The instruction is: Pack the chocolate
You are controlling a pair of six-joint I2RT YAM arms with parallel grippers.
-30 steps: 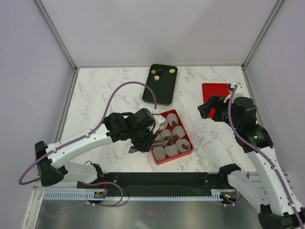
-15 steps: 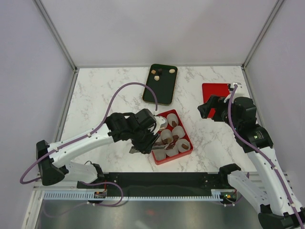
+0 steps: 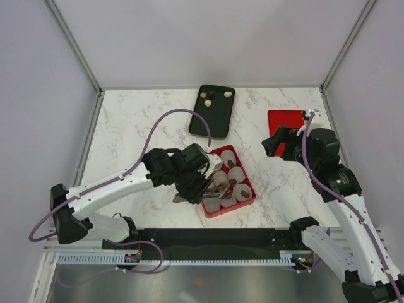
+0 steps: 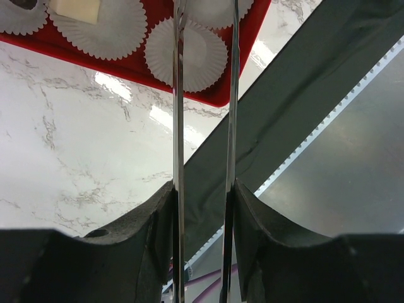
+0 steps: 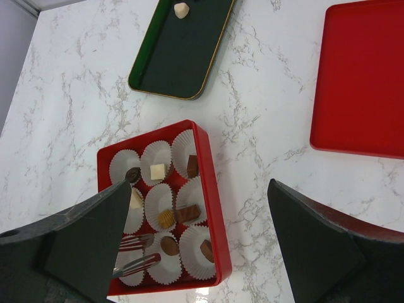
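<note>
The loose chocolates (image 3: pixel 227 93) (four, going by the top view) sit bunched at the far end of the dark tray (image 3: pixel 211 123), too small to show any long axis worth lining up with. From the left gripper (image 5: pixel 151 248) they lie straight past the red box (image 5: pixel 218 221), away from the arm bases. The right gripper (image 5: pixel 199 189) hangs about as far off to the side, so neither arm is plainly nearer.

The left gripper holds thin metal tongs, parted with nothing between them, low over the box's near-left corner. The right jaws are spread wide and hold nothing.

The box holds nine paper cups (image 5: pixel 125 163). Eight seem to have a piece each: dark, tan or cream. The corner cup under the tongs looks empty (the left wrist view shows bare paper there). A flat red lid (image 5: pixel 363 82) lies apart on the table (image 3: pixel 145 120), to the right.
</note>
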